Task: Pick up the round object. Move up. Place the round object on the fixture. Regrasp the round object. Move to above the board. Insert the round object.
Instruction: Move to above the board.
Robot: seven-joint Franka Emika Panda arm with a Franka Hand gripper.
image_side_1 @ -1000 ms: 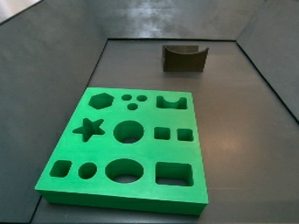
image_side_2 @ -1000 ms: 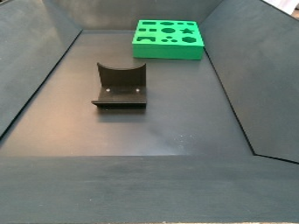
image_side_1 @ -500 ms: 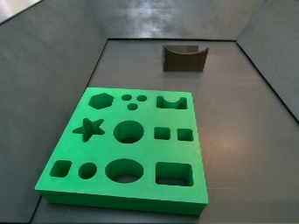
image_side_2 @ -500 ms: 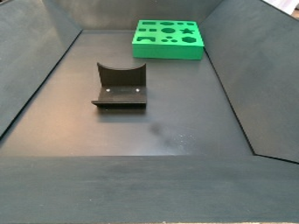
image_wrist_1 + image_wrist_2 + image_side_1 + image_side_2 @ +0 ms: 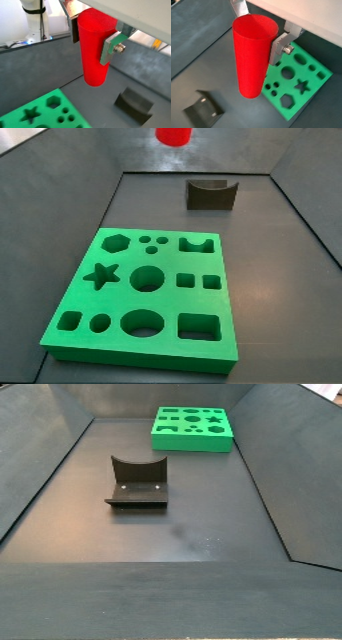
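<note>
High above the floor, the gripper (image 5: 90,30) is clamping the round object (image 5: 94,47), the silver finger plates pressing on opposite sides of its upper part in both wrist views. Red peg is hanging upright, lower end free in the air. In a wrist view the gripper (image 5: 258,30) is gripping the same round object (image 5: 252,55), with the board (image 5: 299,80) showing below at right centre and the fixture (image 5: 202,108) at lower left of the frame. In a wrist view the board (image 5: 47,112) is sitting at lower left and the fixture (image 5: 137,104) at lower right. In a side view only the bottom end of the round object (image 5: 174,135) is poking in at the top edge, above the fixture (image 5: 210,193); the board (image 5: 147,293) is filling the frame's middle. In a side view the fixture (image 5: 138,481) is standing left of centre, well apart from the board (image 5: 194,429) at top; gripper and peg are out of frame there.
</note>
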